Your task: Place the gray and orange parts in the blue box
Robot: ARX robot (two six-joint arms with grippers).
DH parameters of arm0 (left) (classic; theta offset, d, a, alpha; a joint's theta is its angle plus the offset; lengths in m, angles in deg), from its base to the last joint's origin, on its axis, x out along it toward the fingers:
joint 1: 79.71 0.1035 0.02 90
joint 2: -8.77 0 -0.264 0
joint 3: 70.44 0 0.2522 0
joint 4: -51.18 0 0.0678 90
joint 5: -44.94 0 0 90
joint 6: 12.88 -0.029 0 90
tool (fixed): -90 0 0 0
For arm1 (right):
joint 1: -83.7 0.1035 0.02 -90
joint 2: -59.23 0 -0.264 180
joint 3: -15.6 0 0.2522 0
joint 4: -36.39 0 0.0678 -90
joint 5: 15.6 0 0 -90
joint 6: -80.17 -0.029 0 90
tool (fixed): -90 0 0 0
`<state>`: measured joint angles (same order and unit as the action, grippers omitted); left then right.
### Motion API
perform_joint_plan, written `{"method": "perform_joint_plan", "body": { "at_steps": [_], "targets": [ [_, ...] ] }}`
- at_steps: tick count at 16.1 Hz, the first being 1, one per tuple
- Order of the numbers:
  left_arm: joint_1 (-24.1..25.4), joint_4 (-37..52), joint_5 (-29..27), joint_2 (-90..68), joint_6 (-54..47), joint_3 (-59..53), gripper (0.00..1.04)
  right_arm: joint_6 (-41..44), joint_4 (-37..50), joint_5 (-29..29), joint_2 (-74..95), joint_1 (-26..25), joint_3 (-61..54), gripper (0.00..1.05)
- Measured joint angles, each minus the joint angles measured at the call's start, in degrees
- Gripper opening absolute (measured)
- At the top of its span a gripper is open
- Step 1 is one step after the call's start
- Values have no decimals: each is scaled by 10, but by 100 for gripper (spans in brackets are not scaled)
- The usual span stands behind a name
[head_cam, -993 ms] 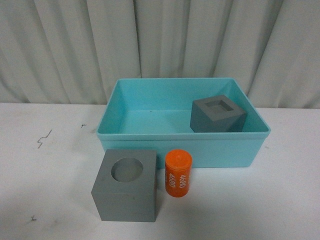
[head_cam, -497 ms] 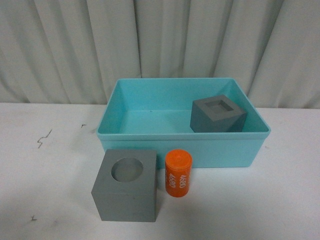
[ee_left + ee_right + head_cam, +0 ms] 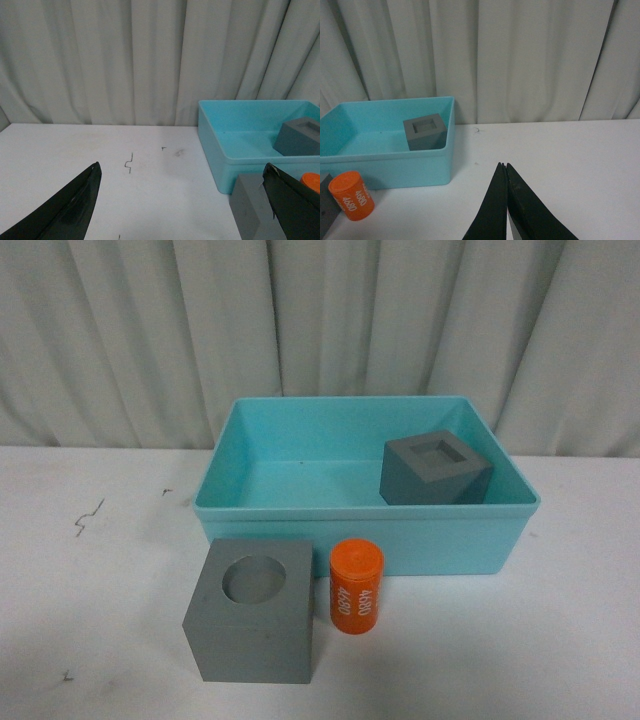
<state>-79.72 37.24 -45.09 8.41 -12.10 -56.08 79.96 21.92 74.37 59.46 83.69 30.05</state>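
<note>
The left pincer [image 3: 182, 166] is spread wide over the white counter [image 3: 100, 570] and holds nothing. The right pincer [image 3: 503, 166] has its fingers pressed together, pinching nothing.

Just ahead of the left pincer, toward the right arm's side, sits the gray cube with a round recess [image 3: 255, 615], on the counter outside the box. The orange cylinder [image 3: 357, 587] stands upright just beside that cube, ahead of the right pincer and toward the left arm's side, its white digits facing forward.

Right behind both parts is the blue box [image 3: 360, 535], between the two pincers and farther out. The gray cube with a square recess [image 3: 435, 470] rests inside it, near the wall closer to the right pincer. A pale curtain [image 3: 150, 340] hangs beyond.
</note>
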Motion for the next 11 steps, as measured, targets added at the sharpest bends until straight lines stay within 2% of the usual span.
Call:
{"method": "perform_joint_plan", "body": {
  "at_steps": [1,3,6,7,8,9,11],
  "targets": [
    [0,0,1,0,0,0,98,0,4,0,1,0,0,2],
    [0,0,0,0,0,0,98,0,5,0,0,0,0,46],
    [0,0,0,0,0,0,98,0,5,0,0,0,0,83],
    [-2,-29,-5,-6,4,7,98,0,5,0,0,0,0,96],
    [-37,-184,-47,-113,41,83,98,0,6,0,0,0,0,99],
    [-78,-225,-51,-223,75,150,98,1,5,1,0,0,0,97],
    [-143,-126,-63,-380,106,233,98,1,5,0,0,0,0,98]
  ]
}}
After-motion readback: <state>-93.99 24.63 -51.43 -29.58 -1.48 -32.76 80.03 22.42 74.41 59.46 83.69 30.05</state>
